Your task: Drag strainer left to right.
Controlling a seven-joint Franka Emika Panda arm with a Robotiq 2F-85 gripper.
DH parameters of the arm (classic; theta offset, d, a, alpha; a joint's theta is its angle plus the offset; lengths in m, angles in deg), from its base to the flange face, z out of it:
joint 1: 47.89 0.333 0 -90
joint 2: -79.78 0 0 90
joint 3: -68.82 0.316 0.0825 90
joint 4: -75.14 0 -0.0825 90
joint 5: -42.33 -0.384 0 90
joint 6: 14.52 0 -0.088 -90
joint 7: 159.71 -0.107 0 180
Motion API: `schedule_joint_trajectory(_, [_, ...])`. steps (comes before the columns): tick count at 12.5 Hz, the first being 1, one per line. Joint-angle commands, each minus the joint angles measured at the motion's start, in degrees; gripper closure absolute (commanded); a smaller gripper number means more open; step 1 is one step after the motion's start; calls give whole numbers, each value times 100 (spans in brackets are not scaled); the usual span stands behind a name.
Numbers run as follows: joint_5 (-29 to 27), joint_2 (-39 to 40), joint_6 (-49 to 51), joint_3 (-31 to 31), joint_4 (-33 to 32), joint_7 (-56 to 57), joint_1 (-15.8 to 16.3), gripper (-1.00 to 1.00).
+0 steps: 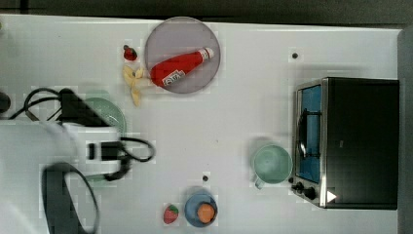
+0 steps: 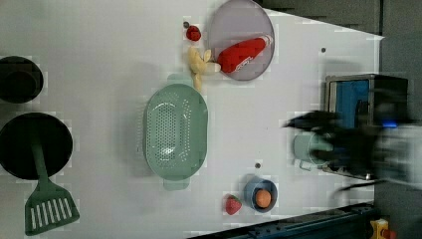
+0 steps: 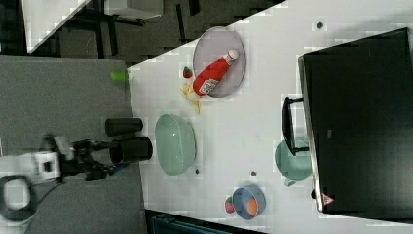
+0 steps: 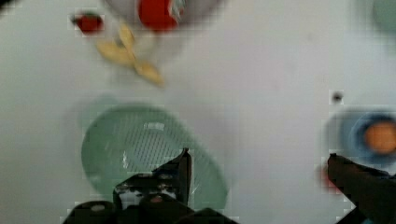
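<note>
The pale green perforated strainer (image 2: pixel 175 130) rests on the white table toward the left view's middle. In the top view the strainer (image 1: pixel 111 113) lies at the left, partly under my arm (image 1: pixel 58 146). The right view has the strainer (image 3: pixel 175 144) beside two black cylinders. In the wrist view my gripper (image 4: pixel 261 172) is open, hanging above the table. One finger (image 4: pixel 180 170) stands over the strainer (image 4: pixel 135 144) rim and the other finger (image 4: pixel 359 182) is far off near the blue bowl. Nothing is between them.
The mint-green mug (image 1: pixel 272 164) stands by the toaster oven (image 1: pixel 358 141). A plate (image 1: pixel 195 36) holds a ketchup bottle (image 1: pixel 178 68). Banana pieces (image 1: pixel 134 83) and a strawberry (image 1: pixel 130 52) lie near the plate. A blue bowl (image 1: pixel 192 207) holding an orange and a second strawberry (image 1: pixel 170 214) lie at the top view's lower edge.
</note>
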Motion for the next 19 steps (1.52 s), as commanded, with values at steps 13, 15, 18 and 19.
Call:
schedule_joint_trajectory(13, [652,3254,-3867,575,-853,-5328,71,-100])
schedule_joint_trajectory(15, [765,3459,-4009,372,-858,-5328,174,-100])
schedule_joint_trajectory(18, [1017,3583,-4233,-64,-866,-5354,386,-100])
schedule_joint_trajectory(19, [1017,3593,-4236,-150,-882,-5351,432,-100])
